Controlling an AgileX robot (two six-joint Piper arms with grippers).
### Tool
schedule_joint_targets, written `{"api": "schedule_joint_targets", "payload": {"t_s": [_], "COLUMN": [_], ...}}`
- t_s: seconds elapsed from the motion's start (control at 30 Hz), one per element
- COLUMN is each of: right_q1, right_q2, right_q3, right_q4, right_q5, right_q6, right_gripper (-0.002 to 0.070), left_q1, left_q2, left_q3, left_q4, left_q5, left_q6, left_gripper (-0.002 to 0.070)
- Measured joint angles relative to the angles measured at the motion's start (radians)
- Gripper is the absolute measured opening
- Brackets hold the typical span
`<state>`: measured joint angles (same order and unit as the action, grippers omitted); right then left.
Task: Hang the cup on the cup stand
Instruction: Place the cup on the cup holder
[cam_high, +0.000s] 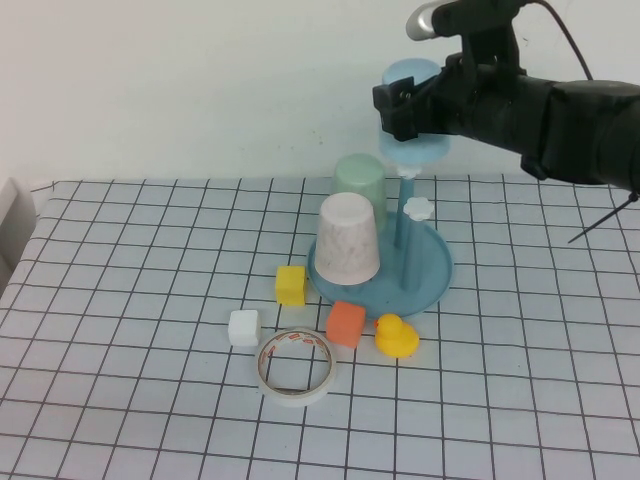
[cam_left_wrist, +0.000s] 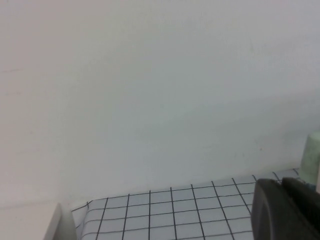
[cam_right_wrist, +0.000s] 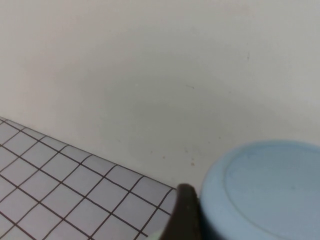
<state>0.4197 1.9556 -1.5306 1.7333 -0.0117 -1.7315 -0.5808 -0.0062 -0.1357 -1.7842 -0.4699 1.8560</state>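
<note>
The sky-blue cup (cam_high: 414, 74) is upside down in my right gripper (cam_high: 405, 110), which is shut on its side. It hangs high over the back of the cup stand (cam_high: 428, 282), its rim just above a thin blue peg (cam_high: 405, 205). A second peg with a white flower cap (cam_high: 419, 209) stands free beside it. In the right wrist view the cup's base (cam_right_wrist: 265, 190) fills the corner next to one dark finger (cam_right_wrist: 184, 215). My left gripper (cam_left_wrist: 282, 200) shows only in its wrist view, shut and empty, high near the table's far left edge.
A pale mint-green cup (cam_high: 360, 180) and a speckled cup (cam_high: 348, 238) sit inverted on the stand. In front lie a yellow cube (cam_high: 290, 284), an orange cube (cam_high: 346, 323), a white cube (cam_high: 244, 327), a yellow duck (cam_high: 396, 336) and a tape roll (cam_high: 296, 366).
</note>
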Motion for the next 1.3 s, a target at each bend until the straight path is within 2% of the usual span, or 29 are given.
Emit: {"api": "schedule_joint_targets", "payload": {"t_s": [0.33, 0.6, 1.03, 1.1, 1.17, 1.23, 1.3], "right_q1": [0.0, 0.0, 0.0, 0.0, 0.0, 0.0, 0.0], "right_q2": [0.098, 0.133, 0.159, 0.159, 0.157, 0.144, 0.119], "right_q3": [-0.053, -0.08, -0.08, -0.08, -0.08, -0.08, -0.08], "right_q4": [0.002, 0.004, 0.007, 0.007, 0.007, 0.007, 0.007], "right_q5": [-0.064, -0.093, -0.096, -0.096, -0.096, -0.096, -0.096], "right_q6": [0.019, 0.042, 0.045, 0.056, 0.074, 0.09, 0.097], "right_gripper": [0.0589, 0.0648, 0.0646, 0.061, 0.0529, 0.0375, 0.0183], "left_q1": [0.0, 0.0, 0.0, 0.0, 0.0, 0.0, 0.0], "left_q2": [0.0, 0.0, 0.0, 0.0, 0.0, 0.0, 0.0], "left_q3": [0.002, 0.002, 0.002, 0.002, 0.002, 0.002, 0.002], "left_q4": [0.004, 0.004, 0.008, 0.008, 0.008, 0.008, 0.008], "left_q5": [0.017, 0.019, 0.019, 0.019, 0.017, 0.013, 0.009], "left_q6": [-0.004, -0.004, -0.004, -0.004, 0.0, 0.0, 0.0], "left_gripper": [-0.0001, -0.0001, -0.0001, -0.0001, -0.0001, -0.0001, -0.0001]}}
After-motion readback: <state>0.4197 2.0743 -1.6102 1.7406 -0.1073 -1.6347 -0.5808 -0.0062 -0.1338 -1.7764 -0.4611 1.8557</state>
